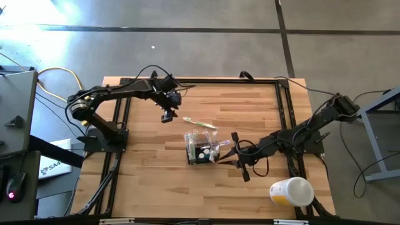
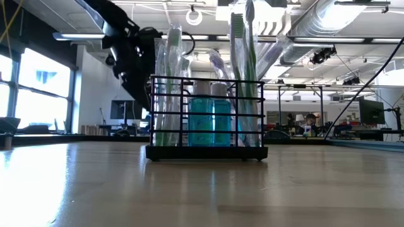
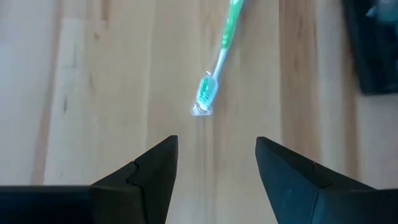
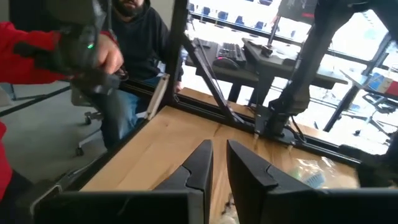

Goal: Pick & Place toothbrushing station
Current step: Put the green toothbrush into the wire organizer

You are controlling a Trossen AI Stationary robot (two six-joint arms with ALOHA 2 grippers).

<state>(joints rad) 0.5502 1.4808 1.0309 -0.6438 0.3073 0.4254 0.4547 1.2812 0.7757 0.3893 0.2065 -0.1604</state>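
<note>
1. Broadly, a wooden table (image 1: pixel 144 169) fills the view from above, with a dark robot arm at each side and a white-and-yellow cup (image 1: pixel 291 191) lying at the near right corner.
2. Near the table's middle stands the caddy (image 1: pixel 200 150), a small black wire box already holding toothbrushes and blue bottles.
3. Just to its right rests the right gripper (image 1: pixel 220 160), its fingers almost closed and holding nothing visible; it appears to be waiting.
4. To the far left of the caddy hovers the left gripper (image 1: pixel 166 117), fingers half open and empty.
5. One green-and-white toothbrush (image 1: pixel 199 123) lies flat on the wood between that gripper and the caddy, bristle end toward the gripper.
6. Likely the step is picking up this brush: straddle the handle squarely, descend to the wood, close gently, and avoid nudging the caddy.
</note>
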